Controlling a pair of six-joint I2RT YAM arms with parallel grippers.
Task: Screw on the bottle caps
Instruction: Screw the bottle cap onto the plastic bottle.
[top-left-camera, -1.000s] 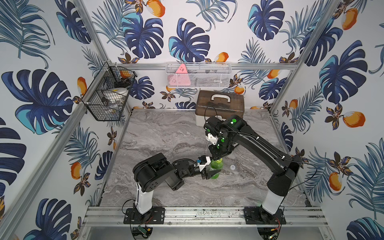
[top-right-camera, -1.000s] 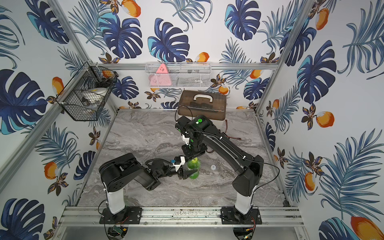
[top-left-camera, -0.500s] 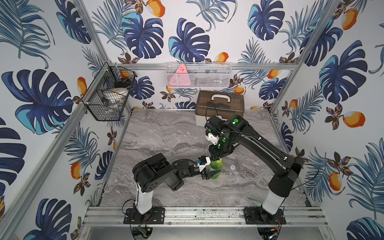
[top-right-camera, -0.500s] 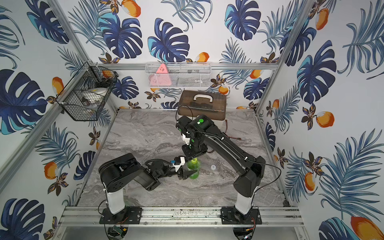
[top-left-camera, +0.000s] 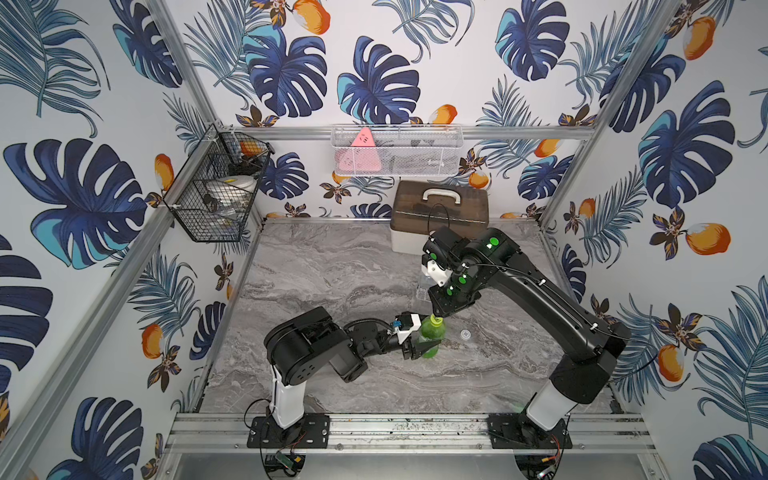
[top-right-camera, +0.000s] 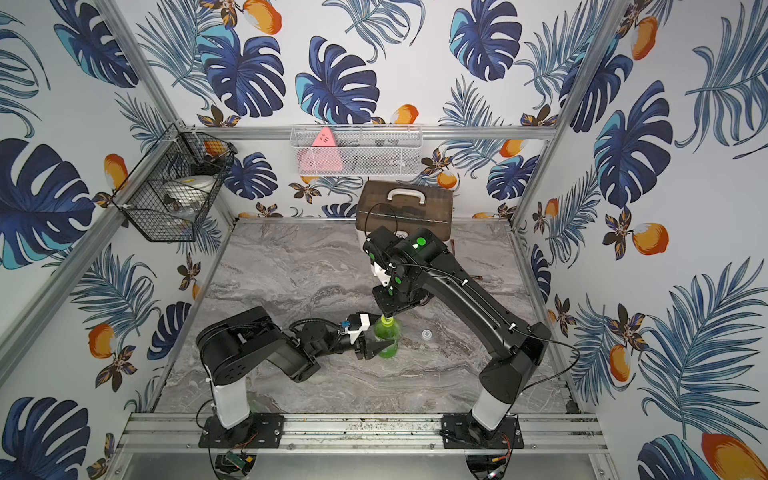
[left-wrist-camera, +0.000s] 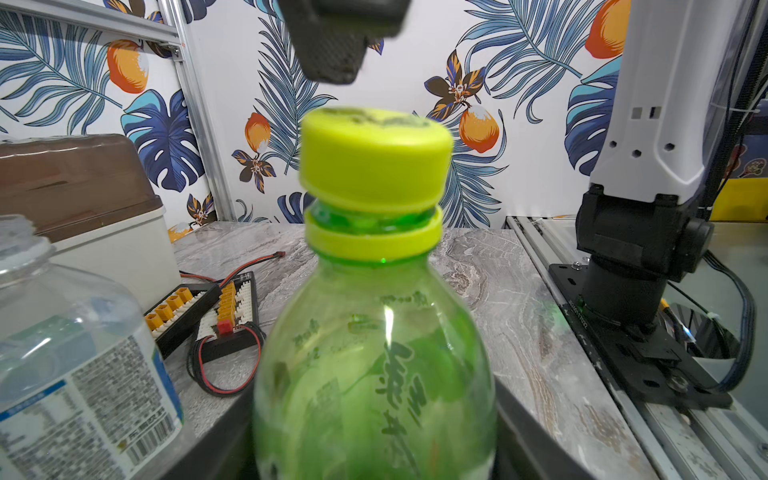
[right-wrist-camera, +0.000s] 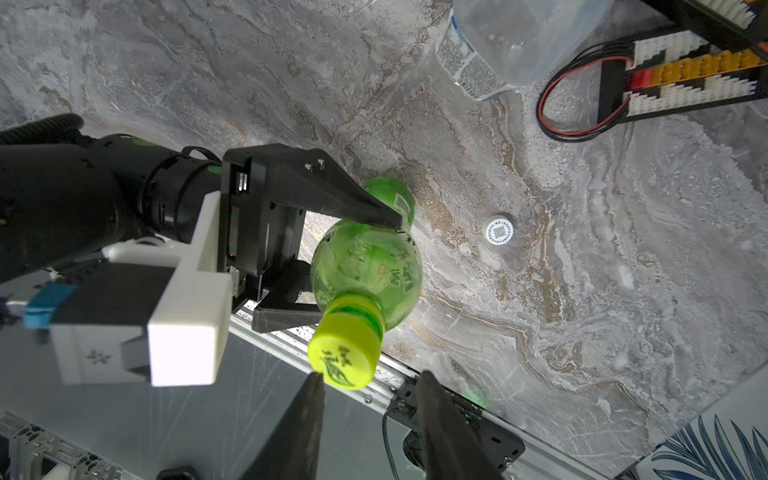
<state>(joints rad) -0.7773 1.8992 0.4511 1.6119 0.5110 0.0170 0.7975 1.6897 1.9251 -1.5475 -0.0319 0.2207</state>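
The green bottle (top-left-camera: 429, 337) (top-right-camera: 387, 338) stands upright near the table's front middle. My left gripper (top-left-camera: 426, 347) (right-wrist-camera: 353, 266) is shut on its body from the left side. The yellow-green cap (left-wrist-camera: 374, 158) (right-wrist-camera: 343, 353) sits on its neck, slightly tilted, with green thread showing above the ring. My right gripper (right-wrist-camera: 370, 380) (top-left-camera: 439, 312) hangs just above the cap, open, and the cap is not between its fingers. The clear bottle (left-wrist-camera: 62, 353) (right-wrist-camera: 498, 41) stands uncapped behind the green one. The whitish cap (top-left-camera: 465, 333) (right-wrist-camera: 498, 230) lies on the table to the right.
A brown-lidded box (top-left-camera: 440, 208) stands at the back wall. A connector board with red and black wires (right-wrist-camera: 665, 79) (left-wrist-camera: 216, 320) lies to the right of the clear bottle. Wire baskets (top-left-camera: 220, 195) (top-left-camera: 395, 149) hang on the walls. The metal rail (top-left-camera: 395, 428) runs along the front edge.
The right wrist has shifted slightly above the green bottle's cap. The left gripper and the bottle have stayed where they were.
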